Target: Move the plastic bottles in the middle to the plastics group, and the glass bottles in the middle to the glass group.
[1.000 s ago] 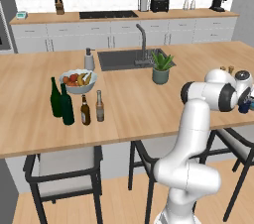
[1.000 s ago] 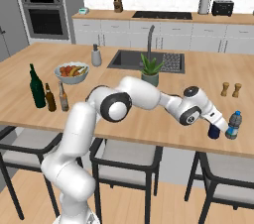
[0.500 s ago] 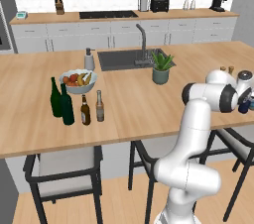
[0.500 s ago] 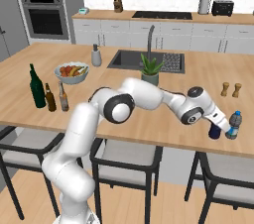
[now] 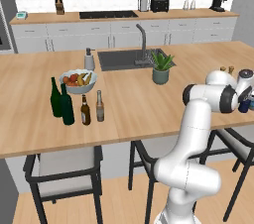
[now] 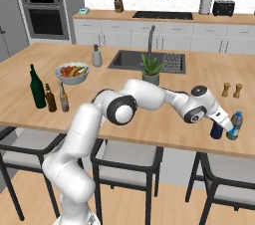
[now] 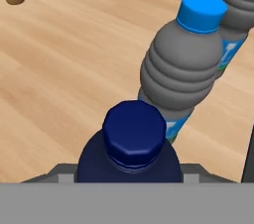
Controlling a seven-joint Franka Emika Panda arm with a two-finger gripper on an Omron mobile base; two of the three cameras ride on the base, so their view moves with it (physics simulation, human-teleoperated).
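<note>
Your dark blue plastic bottle (image 7: 131,151) stands upright on the wooden island counter (image 6: 149,114) near its front right edge, its navy cap filling the lower middle of the hand view and its body seen as a small dark shape (image 6: 216,130) just under the wrist in the right base view. Just beside it stand the clear ribbed water bottles of the plastics group (image 7: 184,69), the nearer one with a bright blue cap and a blue label, a second one (image 7: 238,15) close behind it; whether the dark bottle touches the nearer one you cannot tell. The gripper (image 6: 223,122) sits low over the dark bottle, and the frames do not settle whether its jaws are clamped on the bottle or standing apart around it. In the left base view you see the hand at the far right edge, with the dark bottle (image 5: 244,105) beside it. Well apart, on the left part of the counter, your two glass bottles (image 5: 92,109), one brown and one clear, stand upright side by side, with the two tall green wine bottles of the glass group (image 5: 61,100) just beside them on their left. Behind those sit a fruit bowl (image 5: 78,79) and a grey soap dispenser (image 5: 89,60), then the sink (image 5: 130,59) and a potted plant (image 5: 161,66). Two small brown shakers (image 6: 232,89) stand behind the gripper.
</note>
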